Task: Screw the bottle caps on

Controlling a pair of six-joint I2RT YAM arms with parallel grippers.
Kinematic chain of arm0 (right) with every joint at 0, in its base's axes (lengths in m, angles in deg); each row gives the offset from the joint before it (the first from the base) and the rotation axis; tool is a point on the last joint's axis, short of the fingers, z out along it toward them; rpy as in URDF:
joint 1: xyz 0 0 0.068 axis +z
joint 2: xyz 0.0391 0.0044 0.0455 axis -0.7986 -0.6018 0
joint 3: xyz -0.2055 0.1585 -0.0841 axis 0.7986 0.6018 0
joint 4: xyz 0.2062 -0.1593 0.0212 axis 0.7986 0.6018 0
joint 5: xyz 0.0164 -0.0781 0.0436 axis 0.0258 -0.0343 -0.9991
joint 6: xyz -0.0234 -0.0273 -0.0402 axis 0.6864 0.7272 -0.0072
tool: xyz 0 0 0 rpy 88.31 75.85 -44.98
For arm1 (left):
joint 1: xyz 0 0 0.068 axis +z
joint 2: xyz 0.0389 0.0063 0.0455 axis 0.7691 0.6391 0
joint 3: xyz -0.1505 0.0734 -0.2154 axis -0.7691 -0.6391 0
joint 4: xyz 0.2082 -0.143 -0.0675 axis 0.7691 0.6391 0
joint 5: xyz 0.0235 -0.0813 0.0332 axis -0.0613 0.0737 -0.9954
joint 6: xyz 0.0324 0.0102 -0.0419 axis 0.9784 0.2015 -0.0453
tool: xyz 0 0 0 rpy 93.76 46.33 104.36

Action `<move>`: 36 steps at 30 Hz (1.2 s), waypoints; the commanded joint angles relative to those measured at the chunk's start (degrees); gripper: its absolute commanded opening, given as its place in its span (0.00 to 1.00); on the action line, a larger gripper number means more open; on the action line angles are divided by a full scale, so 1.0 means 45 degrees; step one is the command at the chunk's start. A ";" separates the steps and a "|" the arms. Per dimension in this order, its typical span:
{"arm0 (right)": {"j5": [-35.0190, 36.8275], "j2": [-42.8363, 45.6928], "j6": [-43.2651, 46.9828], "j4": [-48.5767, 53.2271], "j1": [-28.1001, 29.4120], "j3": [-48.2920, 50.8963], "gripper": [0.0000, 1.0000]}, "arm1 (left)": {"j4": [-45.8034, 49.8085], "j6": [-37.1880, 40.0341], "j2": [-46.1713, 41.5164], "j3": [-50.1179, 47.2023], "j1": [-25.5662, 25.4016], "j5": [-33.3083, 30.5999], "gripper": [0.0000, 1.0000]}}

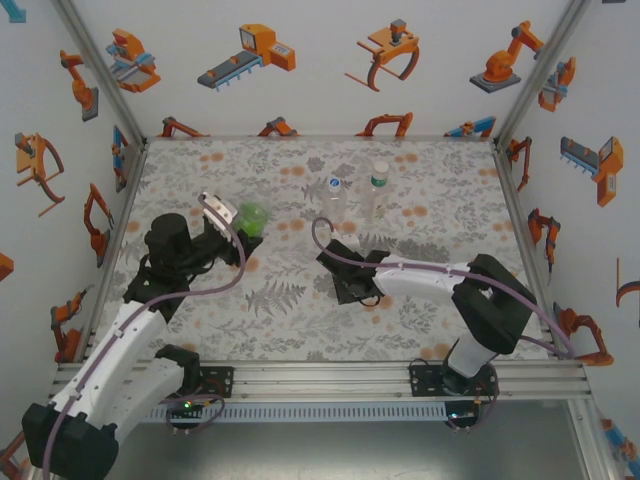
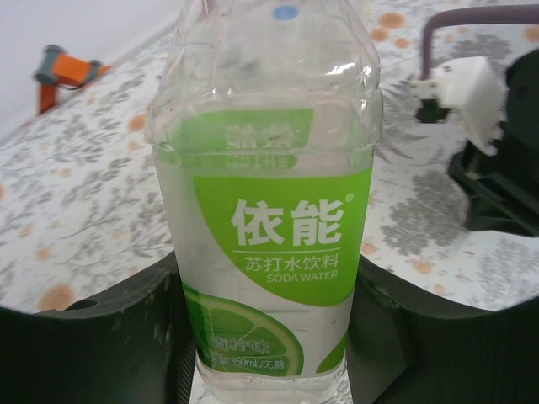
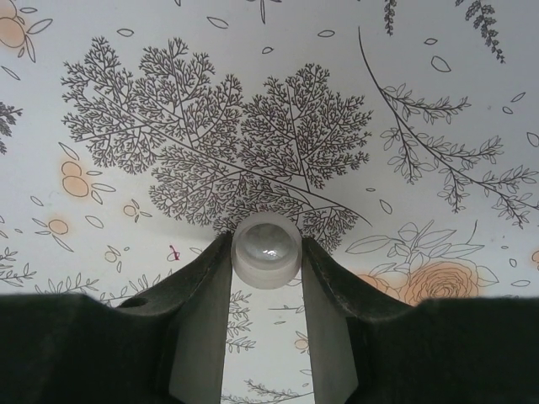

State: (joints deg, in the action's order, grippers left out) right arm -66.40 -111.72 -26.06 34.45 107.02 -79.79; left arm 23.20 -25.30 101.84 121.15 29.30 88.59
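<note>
The label on the short clear plastic bottle with a green wrap (image 2: 274, 244) reads "依能" in large white characters. Below that are "苏打水饮料" and "SODA WATER" in white on the green, and "350ml" lower down beside a lime-slice picture. The left gripper (image 2: 271, 337) is closed on this bottle, with a dark finger pressed against each side of its lower body. From above, the bottle sits at about 10 o'clock from the middle of the worktop (image 1: 290, 335).

The right gripper (image 3: 266, 265) is clamped on a small round pale translucent plastic cap (image 3: 266, 250), over the fern-and-flower printed mat (image 3: 210, 126). It is near the middle, towards 5 o'clock.

At 12 to 1 o'clock two more bottles stand close together. One is a clear plastic bottle with a blue spot at its top (image 1: 335, 197). The other is a taller clear plastic bottle with a green neck band (image 1: 378, 195) and a white top.
</note>
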 commanded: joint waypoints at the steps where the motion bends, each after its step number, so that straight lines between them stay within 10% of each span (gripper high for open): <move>1: 0.0354 0.0047 -0.0363 0.0056 -0.0052 -0.0132 0.40 | 0.0051 -0.0315 0.0174 0.0447 0.0042 0.2067 0.00; 36: -0.0910 0.0573 -0.1541 0.0737 -0.0679 -0.0318 0.45 | 0.0803 -0.0294 0.0925 0.1137 0.0063 0.1177 0.00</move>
State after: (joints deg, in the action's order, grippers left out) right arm -71.32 -108.46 -32.02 36.26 104.03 -81.49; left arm 26.64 -26.06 105.99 124.54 29.33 93.31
